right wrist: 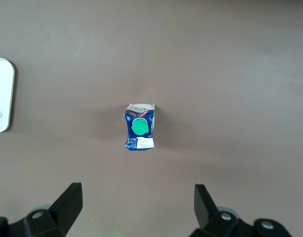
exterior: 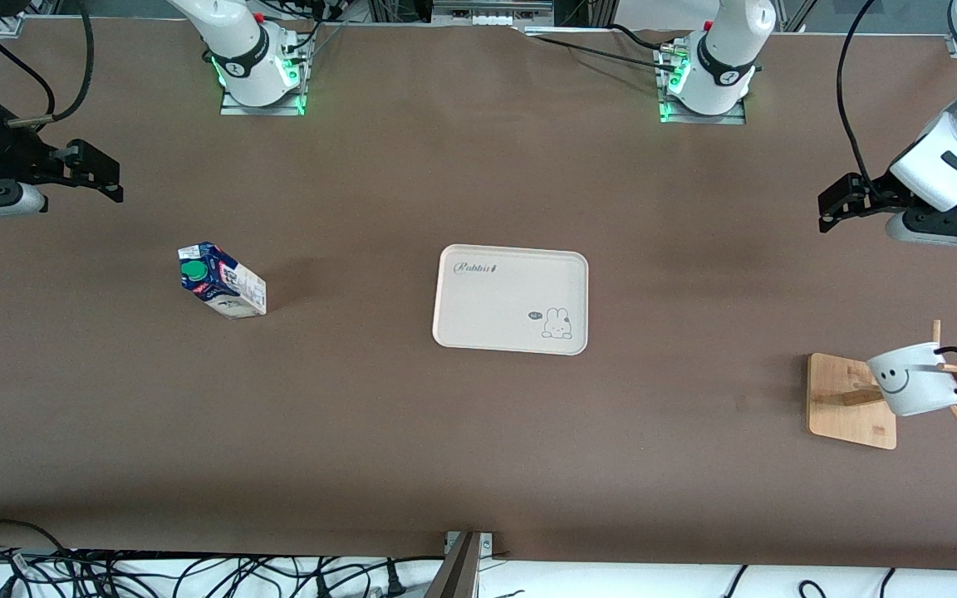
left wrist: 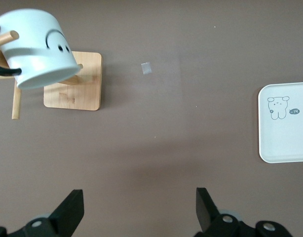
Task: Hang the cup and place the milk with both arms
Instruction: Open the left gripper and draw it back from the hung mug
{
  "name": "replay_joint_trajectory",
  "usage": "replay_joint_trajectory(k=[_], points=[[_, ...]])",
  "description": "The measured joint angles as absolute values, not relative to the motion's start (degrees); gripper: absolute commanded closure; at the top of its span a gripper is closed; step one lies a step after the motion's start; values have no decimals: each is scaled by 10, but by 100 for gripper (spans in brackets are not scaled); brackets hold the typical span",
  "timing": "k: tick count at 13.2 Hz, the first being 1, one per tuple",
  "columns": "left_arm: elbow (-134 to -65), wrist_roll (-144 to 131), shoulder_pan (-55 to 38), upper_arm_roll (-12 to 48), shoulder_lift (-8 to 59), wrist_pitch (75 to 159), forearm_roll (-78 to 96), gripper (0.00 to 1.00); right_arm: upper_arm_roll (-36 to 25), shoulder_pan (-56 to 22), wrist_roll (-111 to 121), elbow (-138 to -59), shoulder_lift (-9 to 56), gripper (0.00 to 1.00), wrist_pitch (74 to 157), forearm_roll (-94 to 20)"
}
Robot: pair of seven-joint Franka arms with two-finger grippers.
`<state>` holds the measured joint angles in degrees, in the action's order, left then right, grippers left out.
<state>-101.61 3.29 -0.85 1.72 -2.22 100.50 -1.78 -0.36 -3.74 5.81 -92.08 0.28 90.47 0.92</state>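
The cup (exterior: 915,386) (left wrist: 38,49), a white mug with a black smiley face, hangs tilted by its black loop handle on a peg of the wooden rack (exterior: 840,399) (left wrist: 85,84) at the left arm's end of the table. The milk (exterior: 221,281) (right wrist: 139,127), a dark-blue and white carton with a green cap, stands on the table toward the right arm's end. My left gripper (exterior: 829,212) (left wrist: 140,207) hovers open and empty over bare table, apart from the rack. My right gripper (exterior: 113,178) (right wrist: 136,202) is up over bare table beside the milk, open and empty.
A cream tray (exterior: 512,299) (left wrist: 284,143) (right wrist: 1,94) with a rabbit drawing lies in the middle of the table, nothing on it. A small grey scrap (left wrist: 146,68) lies on the table beside the rack. Cables (exterior: 196,573) run along the table edge nearest the front camera.
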Motion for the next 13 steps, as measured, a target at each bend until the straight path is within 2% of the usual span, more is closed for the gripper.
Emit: replay_joint_trajectory(k=[13], points=[[-978,29,-9,23,11,985,-18,0,-8,-37,58,-921,3,0,876,3]])
